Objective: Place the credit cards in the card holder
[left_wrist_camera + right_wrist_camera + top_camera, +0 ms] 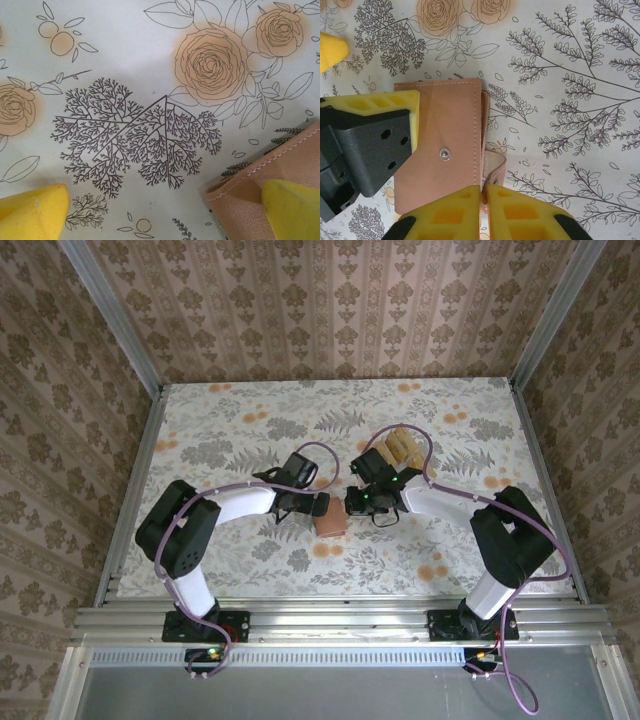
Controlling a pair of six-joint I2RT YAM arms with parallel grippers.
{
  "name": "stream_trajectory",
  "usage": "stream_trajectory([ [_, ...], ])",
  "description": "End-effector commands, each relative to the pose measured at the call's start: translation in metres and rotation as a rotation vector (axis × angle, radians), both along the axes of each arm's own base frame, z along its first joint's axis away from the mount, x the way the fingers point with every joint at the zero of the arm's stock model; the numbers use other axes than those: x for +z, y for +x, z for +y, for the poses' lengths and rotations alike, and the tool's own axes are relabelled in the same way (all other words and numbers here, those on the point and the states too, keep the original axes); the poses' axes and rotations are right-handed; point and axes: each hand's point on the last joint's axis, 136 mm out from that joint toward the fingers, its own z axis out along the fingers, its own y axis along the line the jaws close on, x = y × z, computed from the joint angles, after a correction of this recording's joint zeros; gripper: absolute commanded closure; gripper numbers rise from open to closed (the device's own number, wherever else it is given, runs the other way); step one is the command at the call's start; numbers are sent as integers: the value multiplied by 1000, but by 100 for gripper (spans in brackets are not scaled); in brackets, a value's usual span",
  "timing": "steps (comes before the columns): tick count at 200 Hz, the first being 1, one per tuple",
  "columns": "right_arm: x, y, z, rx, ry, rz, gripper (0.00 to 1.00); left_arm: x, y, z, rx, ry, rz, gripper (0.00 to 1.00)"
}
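Note:
The reddish-brown card holder (pixel 331 521) lies closed on the floral cloth at the centre, its snap stud (pixel 445 154) facing up. My right gripper (pixel 484 192) is shut at the strap on the holder's right side. My left gripper (pixel 160 215) is open, reaching in from the left. One of its yellow fingers (pixel 395 102) rests on the holder's (pixel 260 185) left part, and the other finger (pixel 330 50) stands off it over the cloth. The tan credit cards (pixel 400 447) lie in a pile behind the right gripper (pixel 352 506).
The table is covered by a floral cloth (pixel 250 430) and bounded by metal rails (pixel 135 480) and patterned walls. Both arms (pixel 240 505) meet over the middle, and a purple cable (pixel 420 445) loops over the card pile.

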Motion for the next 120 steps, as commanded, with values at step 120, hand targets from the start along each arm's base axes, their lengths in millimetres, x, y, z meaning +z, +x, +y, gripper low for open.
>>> stream_trajectory([
  [120, -10, -7, -8, 2, -32, 30, 100, -20, -21, 19, 9, 82, 66, 0],
])
